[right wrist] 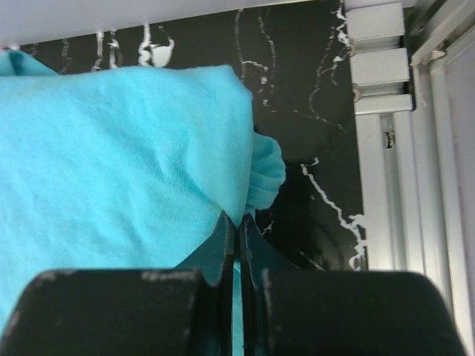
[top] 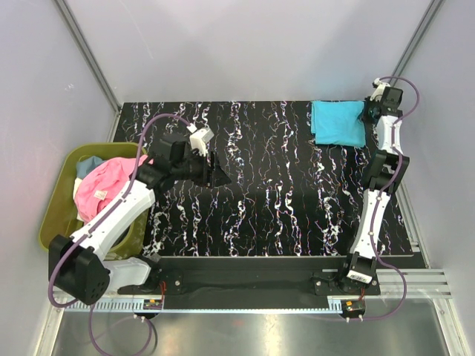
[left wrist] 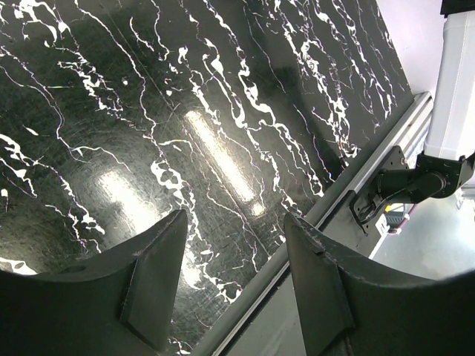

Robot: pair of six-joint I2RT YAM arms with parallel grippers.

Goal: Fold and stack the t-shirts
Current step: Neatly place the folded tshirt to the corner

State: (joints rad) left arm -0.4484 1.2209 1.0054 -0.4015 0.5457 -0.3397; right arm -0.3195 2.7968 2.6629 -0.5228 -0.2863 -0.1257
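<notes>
A folded turquoise-cyan t-shirt (top: 338, 123) lies at the far right of the black marbled table. My right gripper (top: 369, 113) is at its right edge, shut on a thin fold of the turquoise t-shirt (right wrist: 119, 170); the cloth runs between the fingertips (right wrist: 239, 226). A pink t-shirt (top: 102, 187) is heaped in the olive-green bin (top: 56, 215) at the left, with light blue cloth (top: 87, 166) behind it. My left gripper (top: 215, 174) is open and empty over the table's left middle, its fingers (left wrist: 159, 274) spread wide above bare tabletop.
An aluminium rail (right wrist: 382, 185) runs along the table's right edge next to the right gripper. The table's near edge and the right arm's base (left wrist: 415, 182) show in the left wrist view. Grey walls enclose the table.
</notes>
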